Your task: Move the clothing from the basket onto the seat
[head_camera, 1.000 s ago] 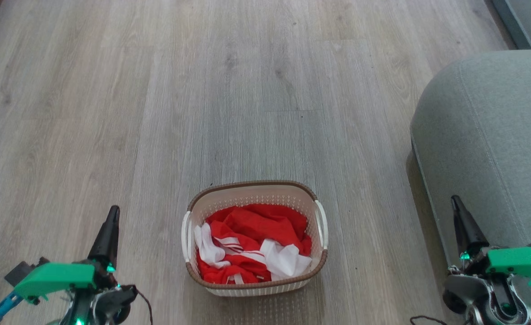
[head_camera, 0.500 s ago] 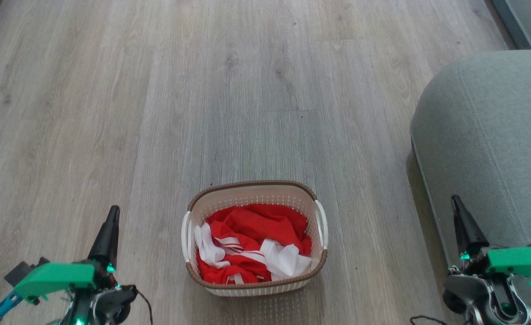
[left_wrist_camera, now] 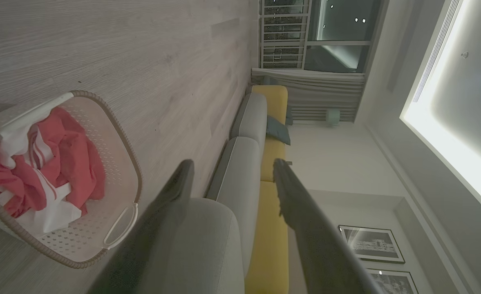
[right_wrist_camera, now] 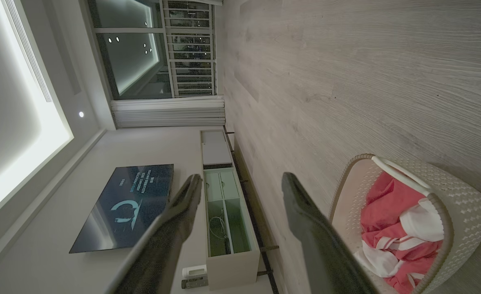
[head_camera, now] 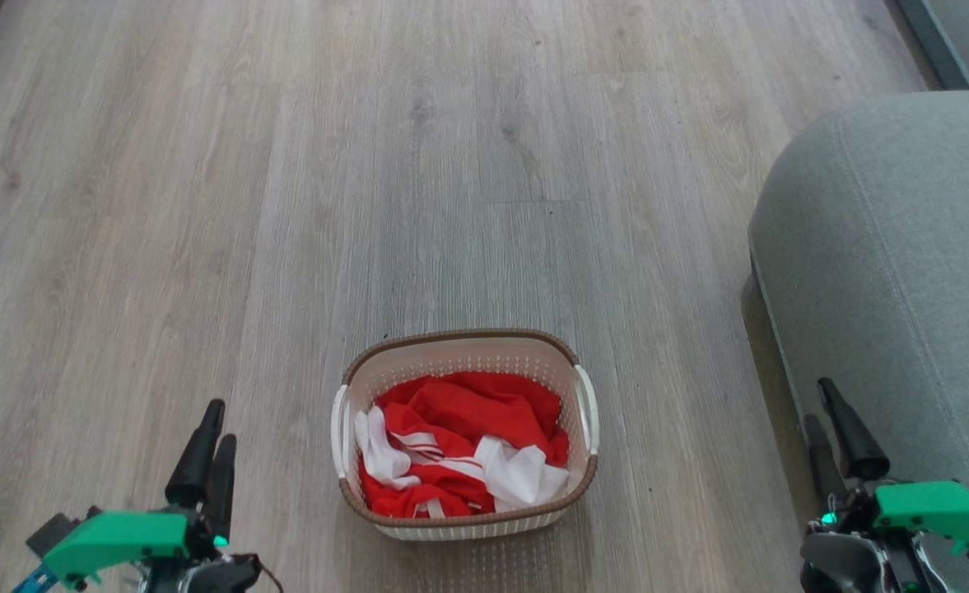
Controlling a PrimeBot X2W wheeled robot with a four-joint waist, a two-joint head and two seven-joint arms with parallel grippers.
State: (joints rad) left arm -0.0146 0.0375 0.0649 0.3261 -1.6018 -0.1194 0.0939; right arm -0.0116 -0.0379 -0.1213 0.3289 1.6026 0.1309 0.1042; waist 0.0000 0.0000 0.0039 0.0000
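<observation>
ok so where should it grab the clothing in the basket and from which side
Pinch the bunched red fold of the clothing, coming straight down from above: the basket walls close off every side, and that raised ridge probably offers the easiest pinch.

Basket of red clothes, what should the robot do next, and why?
Probably swing the right gripper over the basket and lower it onto the clothing. Both it and the left gripper stand open and empty beside the basket, the clothing lies inside, and the seat is on the right side.
</observation>
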